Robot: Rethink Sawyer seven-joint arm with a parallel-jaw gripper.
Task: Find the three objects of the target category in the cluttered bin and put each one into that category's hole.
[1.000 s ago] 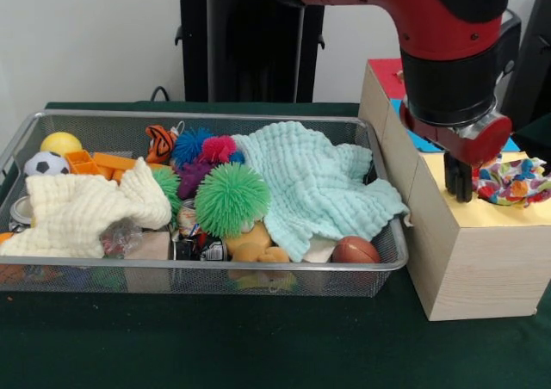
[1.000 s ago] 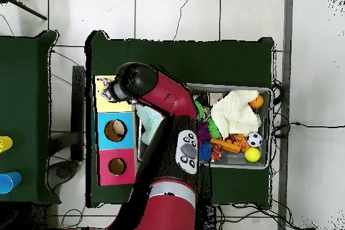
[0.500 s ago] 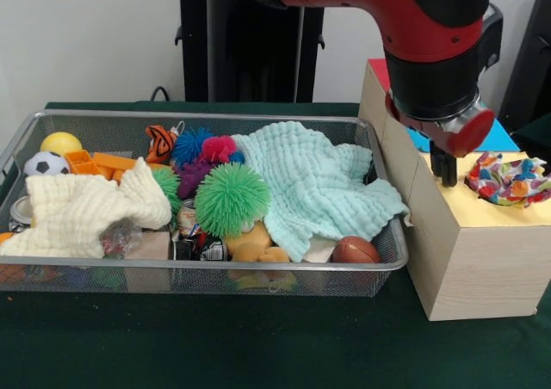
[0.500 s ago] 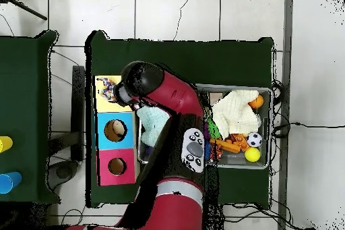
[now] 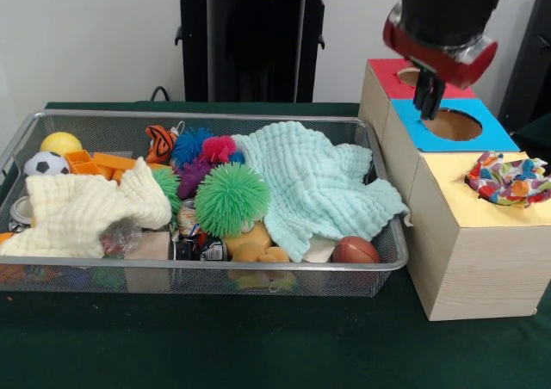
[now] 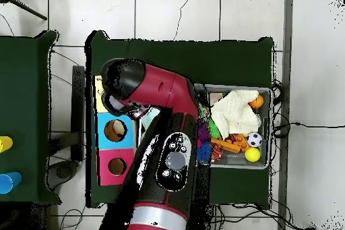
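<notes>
Multicoloured cloth lies crumpled on yellow hole, no clear axis.

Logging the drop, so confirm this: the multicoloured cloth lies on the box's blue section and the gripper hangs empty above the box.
Wrong section. In the front view the multicoloured cloth lies on the yellow section, not the blue one. The gripper does hang empty above the box.

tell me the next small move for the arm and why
Probably swing back over the wire bin to search for another cloth. The gripper hangs empty above the blue panel, and the patterned cloth already lies at the hole in the yellow panel. The mint cloth lies on top, an easy pick.
</notes>
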